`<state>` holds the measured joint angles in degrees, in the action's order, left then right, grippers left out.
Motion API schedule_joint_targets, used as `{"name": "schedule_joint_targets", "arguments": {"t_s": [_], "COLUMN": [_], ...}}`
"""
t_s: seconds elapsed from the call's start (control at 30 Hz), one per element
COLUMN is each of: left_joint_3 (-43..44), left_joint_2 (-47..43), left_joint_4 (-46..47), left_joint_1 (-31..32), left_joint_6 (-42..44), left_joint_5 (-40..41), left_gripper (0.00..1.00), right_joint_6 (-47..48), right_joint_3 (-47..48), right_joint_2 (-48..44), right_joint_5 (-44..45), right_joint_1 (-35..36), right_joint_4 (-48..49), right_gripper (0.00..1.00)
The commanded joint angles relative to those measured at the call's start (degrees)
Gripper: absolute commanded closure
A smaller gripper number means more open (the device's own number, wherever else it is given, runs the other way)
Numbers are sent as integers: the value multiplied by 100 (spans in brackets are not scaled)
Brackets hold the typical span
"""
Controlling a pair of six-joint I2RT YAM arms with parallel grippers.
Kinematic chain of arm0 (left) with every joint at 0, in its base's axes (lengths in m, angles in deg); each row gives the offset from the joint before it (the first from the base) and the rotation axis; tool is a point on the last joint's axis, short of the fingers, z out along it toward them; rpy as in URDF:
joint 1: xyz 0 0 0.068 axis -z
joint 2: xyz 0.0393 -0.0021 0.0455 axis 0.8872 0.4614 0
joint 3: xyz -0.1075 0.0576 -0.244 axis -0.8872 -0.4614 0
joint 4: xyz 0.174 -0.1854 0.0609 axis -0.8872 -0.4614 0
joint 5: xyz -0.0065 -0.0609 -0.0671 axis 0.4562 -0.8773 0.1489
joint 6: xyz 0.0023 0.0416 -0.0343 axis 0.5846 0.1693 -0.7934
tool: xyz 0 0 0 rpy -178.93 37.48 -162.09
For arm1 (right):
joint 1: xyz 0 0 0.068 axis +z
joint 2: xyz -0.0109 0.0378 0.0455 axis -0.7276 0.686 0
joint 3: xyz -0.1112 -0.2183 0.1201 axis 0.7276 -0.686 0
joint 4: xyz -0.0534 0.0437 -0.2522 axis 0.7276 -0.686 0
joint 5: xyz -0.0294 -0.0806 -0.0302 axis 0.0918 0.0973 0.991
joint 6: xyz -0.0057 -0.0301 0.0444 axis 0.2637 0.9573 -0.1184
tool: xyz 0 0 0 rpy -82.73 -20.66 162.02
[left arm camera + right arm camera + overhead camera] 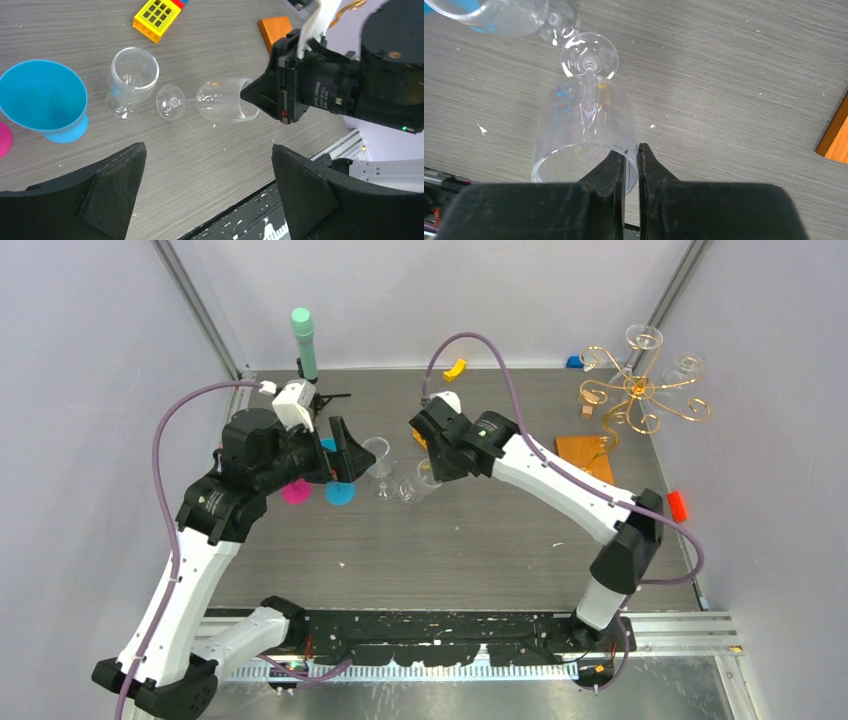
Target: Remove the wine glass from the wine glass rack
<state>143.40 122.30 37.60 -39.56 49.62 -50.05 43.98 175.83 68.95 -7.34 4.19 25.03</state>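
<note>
The gold wire wine glass rack (640, 390) stands at the back right beside an orange-brown board (585, 455), with two clear glasses (645, 337) hanging from its arms. Away from it, near the table's middle, a wine glass (584, 125) is held tilted in the air with its foot pointing away from my right gripper (631, 150). That gripper is shut on the glass's rim, one finger inside the bowl and one outside. The left wrist view shows the same glass (220, 100). My left gripper (208, 146) hovers open over bare table, nothing between its fingers.
A second clear glass (132, 75) stands upright just beyond the held glass's foot. A blue cup (42, 100) and a pink one (296, 491) sit under the left arm. A yellow block (157, 17), a teal-topped cylinder (304, 340) and a red block (678, 505) lie farther off.
</note>
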Motion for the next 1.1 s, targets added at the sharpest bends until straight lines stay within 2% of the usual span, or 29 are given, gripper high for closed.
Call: {"name": "schedule_joint_targets", "arguments": {"t_s": [0.0,0.6,1.07], "left_joint_3": [-118,-223,-149], "left_joint_2": [-204,-218,-163], "left_joint_4": [-263,-561,-693], "left_joint_1": [-11,-11,-11], "left_joint_6": [426,738,836], "left_joint_5": [196,395,559], "left_gripper": [0,0,0], "right_joint_6": [245,587,739], "right_joint_3": [619,1587,2312], "right_joint_2": [372,1643,1982], "right_joint_5": [-287,-214,-74], "right_joint_1": [-75,-384,-472], "right_joint_4": [-187,-677,-714], "right_gripper": [100,89,61]}}
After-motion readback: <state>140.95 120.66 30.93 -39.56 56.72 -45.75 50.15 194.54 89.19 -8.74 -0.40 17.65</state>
